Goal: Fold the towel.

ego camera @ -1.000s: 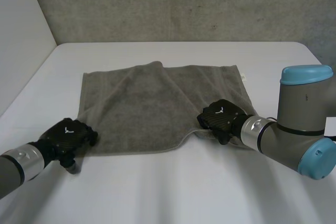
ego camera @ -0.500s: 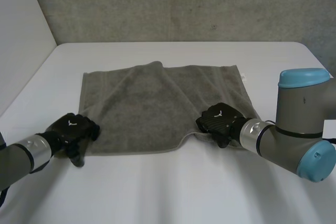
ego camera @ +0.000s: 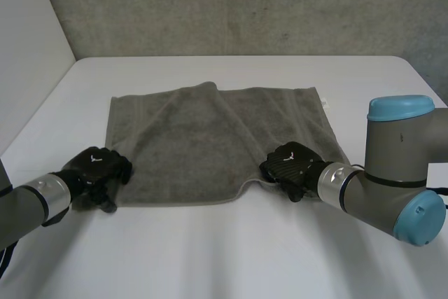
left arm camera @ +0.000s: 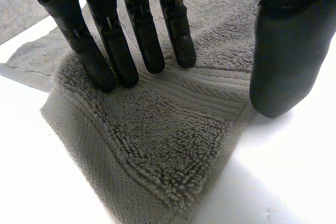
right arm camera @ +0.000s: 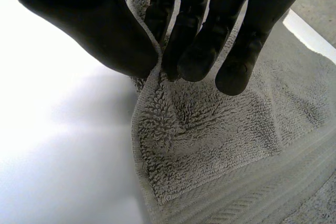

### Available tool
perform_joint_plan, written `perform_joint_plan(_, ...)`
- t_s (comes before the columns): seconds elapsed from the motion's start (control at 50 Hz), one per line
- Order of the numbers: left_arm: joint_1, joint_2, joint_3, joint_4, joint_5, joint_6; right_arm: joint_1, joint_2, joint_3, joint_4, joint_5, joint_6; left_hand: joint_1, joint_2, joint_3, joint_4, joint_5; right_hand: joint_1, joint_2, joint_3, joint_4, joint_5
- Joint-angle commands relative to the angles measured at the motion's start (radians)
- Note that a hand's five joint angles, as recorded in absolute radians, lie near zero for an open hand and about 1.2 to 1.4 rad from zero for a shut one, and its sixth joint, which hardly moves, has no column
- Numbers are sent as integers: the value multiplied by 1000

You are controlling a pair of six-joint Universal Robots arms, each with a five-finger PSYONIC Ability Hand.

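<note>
A grey towel (ego camera: 210,138) lies spread flat on the white table (ego camera: 224,257), with a low ridge running from its far edge toward the near right. My left hand (ego camera: 98,169) rests at the near left corner of the towel (left arm camera: 157,150). Its straight fingers (left arm camera: 126,40) press down on the pile, and its thumb (left arm camera: 286,61) stands apart at the towel's edge, pinching nothing. My right hand (ego camera: 290,162) is at the near right part of the front edge. There its thumb (right arm camera: 94,30) and fingers (right arm camera: 199,45) pinch a raised bit of the towel (right arm camera: 210,145).
A small white label (ego camera: 324,101) sticks out at the towel's far right corner. A grey wall stands behind the table. Bare table top runs along the front, in front of both hands.
My left hand has shifted slightly at the near left corner, and its fingers have lowered onto the cloth. The right hand has barely moved, keeping its pinch.
</note>
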Motion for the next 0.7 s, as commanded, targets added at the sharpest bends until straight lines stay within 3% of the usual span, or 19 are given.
perform_joint_plan(0.02, 0, -4, -2, 0, 1, -2, 1, 2, 0, 0, 0, 0, 11, 5, 6, 10, 10, 73, 78, 61, 63, 59)
perform_joint_plan(0.1, -1, -4, 0, 0, 1, -2, 1, 2, 0, 0, 0, 0, 50, 43, 45, 48, 48, 73, 78, 61, 63, 59)
perform_joint_plan(0.3, -4, 3, -2, 1, 1, -4, 2, 2, 1, 0, 0, 0, 516, 509, 511, 515, 514, 73, 78, 61, 63, 59)
perform_joint_plan(0.7, -4, 9, -16, 4, 13, -41, 2, -2, 3, 2, -2, 0, 516, 510, 511, 515, 514, 73, 78, 61, 63, 59)
